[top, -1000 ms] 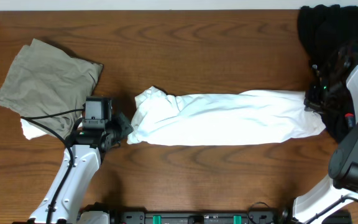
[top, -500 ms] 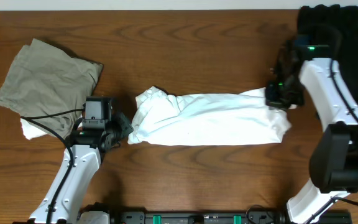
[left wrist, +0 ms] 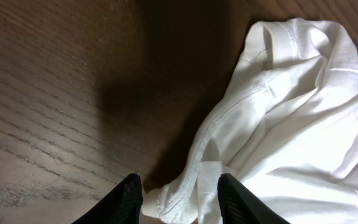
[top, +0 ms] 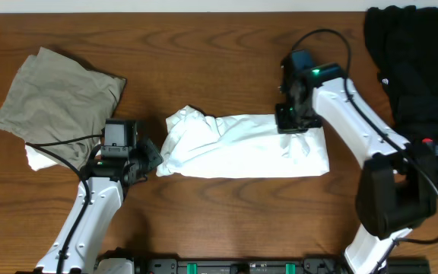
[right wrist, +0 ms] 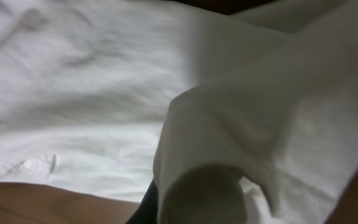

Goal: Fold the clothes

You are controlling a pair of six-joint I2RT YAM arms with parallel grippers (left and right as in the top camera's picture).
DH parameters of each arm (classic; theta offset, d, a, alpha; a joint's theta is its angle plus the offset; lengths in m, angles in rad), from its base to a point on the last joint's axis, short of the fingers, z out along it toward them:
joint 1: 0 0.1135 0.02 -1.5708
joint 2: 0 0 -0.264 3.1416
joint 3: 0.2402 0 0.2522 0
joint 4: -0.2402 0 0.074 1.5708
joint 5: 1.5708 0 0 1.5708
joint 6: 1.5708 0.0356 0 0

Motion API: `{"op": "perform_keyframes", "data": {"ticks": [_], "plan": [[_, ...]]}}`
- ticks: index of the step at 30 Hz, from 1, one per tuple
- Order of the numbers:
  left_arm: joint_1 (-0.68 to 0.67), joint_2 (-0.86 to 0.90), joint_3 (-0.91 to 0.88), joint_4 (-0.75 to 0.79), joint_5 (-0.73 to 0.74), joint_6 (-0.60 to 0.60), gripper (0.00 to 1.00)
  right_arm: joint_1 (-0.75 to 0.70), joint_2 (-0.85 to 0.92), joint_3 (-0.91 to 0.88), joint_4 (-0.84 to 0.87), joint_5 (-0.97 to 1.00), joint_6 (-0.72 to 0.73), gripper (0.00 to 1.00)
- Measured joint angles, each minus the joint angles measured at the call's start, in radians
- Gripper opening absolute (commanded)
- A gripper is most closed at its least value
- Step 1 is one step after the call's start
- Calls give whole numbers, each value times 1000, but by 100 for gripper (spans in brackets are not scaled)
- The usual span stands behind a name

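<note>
Wood-grain tabletop (top: 226, 46), carrying three garments. White T-shirt (top: 234, 148): centre, gathered into a long band, right end doubled back toward the middle. Black garment (top: 409, 53): far right corner. Olive garment (top: 59, 99): far left. Right pincer (top: 291, 122): clamped together on the shirt's doubled end. Left pincer (left wrist: 180, 186): jaws partway apart, bunched left hem lying on the table below them. Handling, judged: light, limp, creases and slumps readily; best taken at hems or corners, pinching all layers.

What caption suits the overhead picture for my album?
Right gripper pinches the folded-over end of a white fabric T-shirt; left gripper hovers over its other end on a brown wooden table.
</note>
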Motion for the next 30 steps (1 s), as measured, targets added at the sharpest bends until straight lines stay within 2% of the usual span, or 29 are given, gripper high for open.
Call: {"op": "perform_keyframes", "data": {"ticks": [8,21,30], "plan": [[0,0,0,-1,0,0,43,60,61,-2,27,2,18,3],[0,0,0,-1,0,0,43,64,87,-7,99,-1,40,4],[0,0,0,-1,0,0,43,65,87,-7,119,-20,66,14]]}}
